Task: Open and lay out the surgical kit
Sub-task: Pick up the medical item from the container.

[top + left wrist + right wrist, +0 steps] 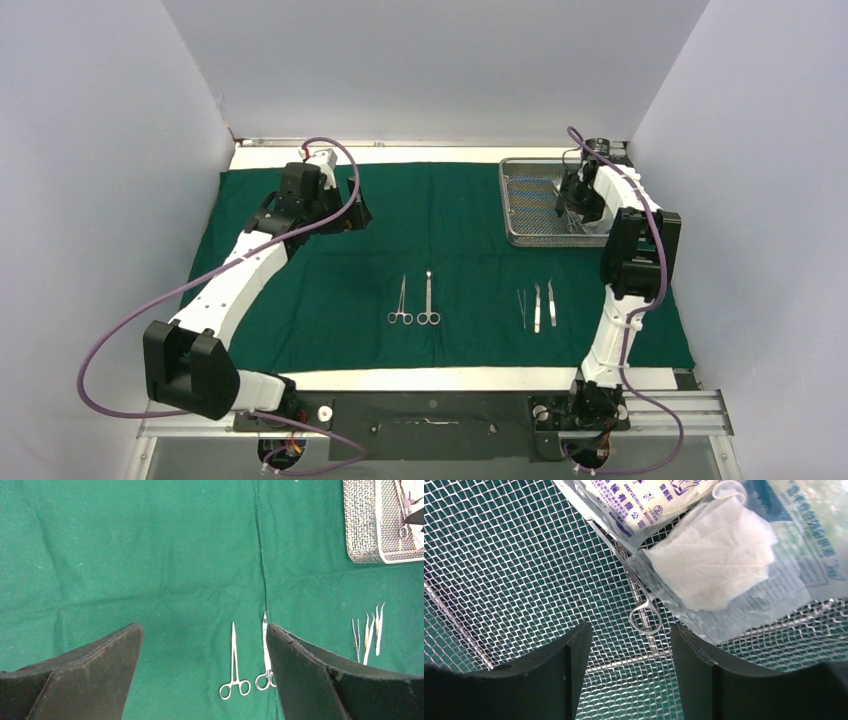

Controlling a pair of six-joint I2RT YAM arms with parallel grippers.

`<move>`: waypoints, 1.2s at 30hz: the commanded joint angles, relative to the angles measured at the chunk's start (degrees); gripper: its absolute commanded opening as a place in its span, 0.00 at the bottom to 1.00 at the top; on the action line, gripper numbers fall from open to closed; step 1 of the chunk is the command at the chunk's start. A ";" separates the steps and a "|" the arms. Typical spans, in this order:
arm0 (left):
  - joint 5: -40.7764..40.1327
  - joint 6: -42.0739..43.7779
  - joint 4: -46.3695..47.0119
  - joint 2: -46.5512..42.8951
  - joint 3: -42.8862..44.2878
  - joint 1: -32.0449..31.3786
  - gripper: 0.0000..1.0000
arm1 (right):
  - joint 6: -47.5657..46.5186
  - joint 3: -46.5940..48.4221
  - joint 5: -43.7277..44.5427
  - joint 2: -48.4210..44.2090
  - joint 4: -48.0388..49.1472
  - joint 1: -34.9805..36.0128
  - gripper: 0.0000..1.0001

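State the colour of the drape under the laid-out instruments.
The drape is dark green, plain with no pattern; the left wrist view shows it best.

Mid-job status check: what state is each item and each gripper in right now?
Cloth: unfolded, spread flat.
Tray: on the cloth's far right corner, not yet emptied.
Forceps on cloth: two, laid side by side.
Tweezers: three, laid in a row.
Forceps in tray: partly under packets, not gripped.
Gauze packets: lying in tray.
Left gripper: open, empty, above cloth.
Right gripper: open, in tray, at the forceps' ring.
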 commanded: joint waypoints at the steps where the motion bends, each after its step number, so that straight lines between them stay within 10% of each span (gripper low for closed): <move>1: 0.96 -0.52 0.82 0.94 1.73 0.69 0.91 | 2.20 3.99 -5.33 3.09 -1.11 -1.90 0.53; 27: 4.56 -3.35 2.49 4.11 3.40 2.01 0.91 | 3.83 3.78 -7.39 3.80 -4.63 -0.96 0.11; 36: 4.88 -3.84 3.17 3.50 2.24 2.25 0.91 | 6.39 2.95 -11.46 1.45 -3.72 2.74 0.10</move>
